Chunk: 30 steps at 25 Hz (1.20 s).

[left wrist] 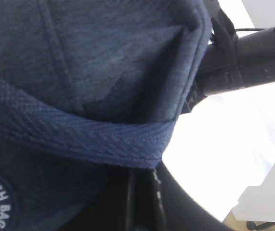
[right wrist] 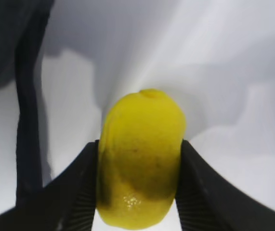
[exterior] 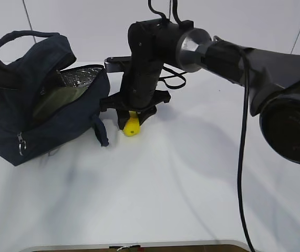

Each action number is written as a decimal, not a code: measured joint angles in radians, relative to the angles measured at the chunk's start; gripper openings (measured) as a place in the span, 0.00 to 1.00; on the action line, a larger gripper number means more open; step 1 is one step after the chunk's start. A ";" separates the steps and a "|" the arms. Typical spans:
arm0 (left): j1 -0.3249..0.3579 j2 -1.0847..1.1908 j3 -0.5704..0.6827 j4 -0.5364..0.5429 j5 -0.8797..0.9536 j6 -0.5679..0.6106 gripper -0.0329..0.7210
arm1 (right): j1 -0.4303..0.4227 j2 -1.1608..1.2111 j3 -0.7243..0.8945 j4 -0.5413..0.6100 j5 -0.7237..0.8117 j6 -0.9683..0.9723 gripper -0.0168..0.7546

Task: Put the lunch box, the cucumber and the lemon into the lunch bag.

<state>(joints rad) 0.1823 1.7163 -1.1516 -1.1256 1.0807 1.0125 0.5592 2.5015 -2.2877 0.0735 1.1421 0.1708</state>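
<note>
Step in hand: picking up lemon (right wrist: 141, 159), apparently last of the three items; pale green shape visible inside open lunch bag (exterior: 39, 113), likely lunch box, cucumber not made out. Right end effector (exterior: 132, 116) down on surface (exterior: 181, 189), pads (right wrist: 82, 187) pressed against both sides of lemon, so grasping lemon, fruit low at surface level, lift-off not clear. Left end effector visible at bottom of own wrist view, at edge of bag fabric (left wrist: 103, 67); clenched, prob. on the bag to hold mouth open, exact hold point not visible.

Lemon: between pads of right end effector, long axis running fwd, away from wrist, pointed tip at far end, blunt end toward wrist. Bag just to left of right end effector, mouth gaping, silver lining showing.

Next move, by judgement: lift straight up w/ firm hold, carry left over bag opening, clear rim and handle, lower into gap, then release; smooth round skin could slip if grip light
</note>
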 joint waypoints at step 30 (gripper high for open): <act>0.000 0.000 0.000 0.001 0.003 0.000 0.03 | 0.000 -0.001 -0.204 0.600 -0.075 -0.216 0.45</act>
<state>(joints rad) 0.1823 1.7163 -1.1516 -1.1249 1.0839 1.0125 0.5592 2.5006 -2.4914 0.6731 1.0671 -0.0449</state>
